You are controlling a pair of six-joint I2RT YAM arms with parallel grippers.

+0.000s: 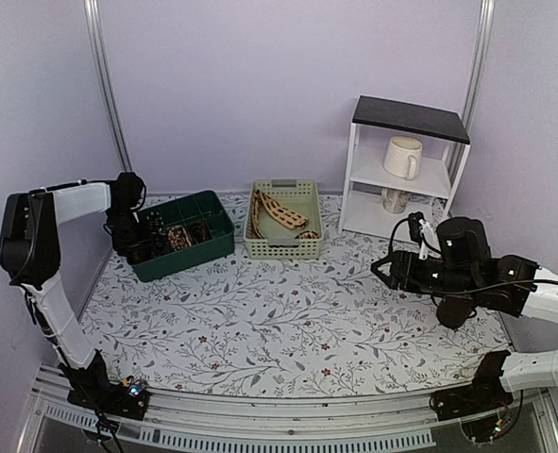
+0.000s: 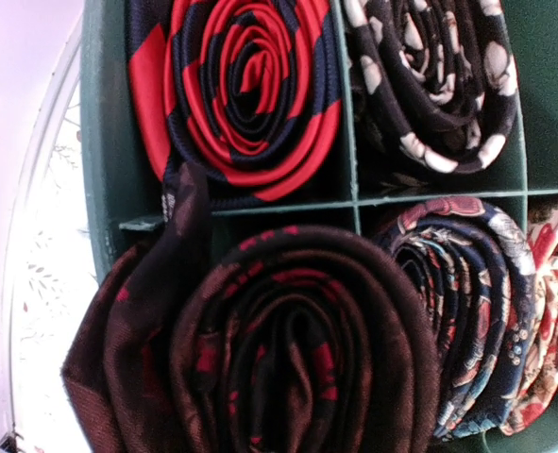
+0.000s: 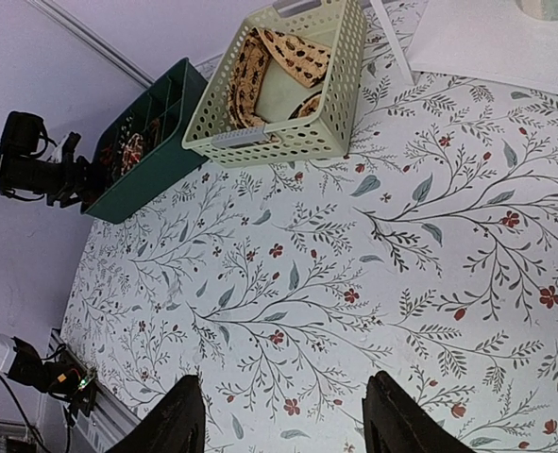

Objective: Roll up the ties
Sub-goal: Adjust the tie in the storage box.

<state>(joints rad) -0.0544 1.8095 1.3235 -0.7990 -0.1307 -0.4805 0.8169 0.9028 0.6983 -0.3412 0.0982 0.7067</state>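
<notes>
Right wrist view: right fingers [image 3: 184, 420] spread above the table [image 3: 354, 283], unrolled beige tie [image 3: 293, 55] lying lengthwise in the basket [image 3: 260, 142] ahead-left, seemingly nearer this arm; left fingers unseen, grip untellable, over a dark coiled tie [image 2: 297, 349] in the green bin [image 3: 146, 179].

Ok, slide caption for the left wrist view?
Rolled ties in a green divided bin: dark brown-red coil in the foreground, red-and-navy striped coil in the compartment behind.
</notes>
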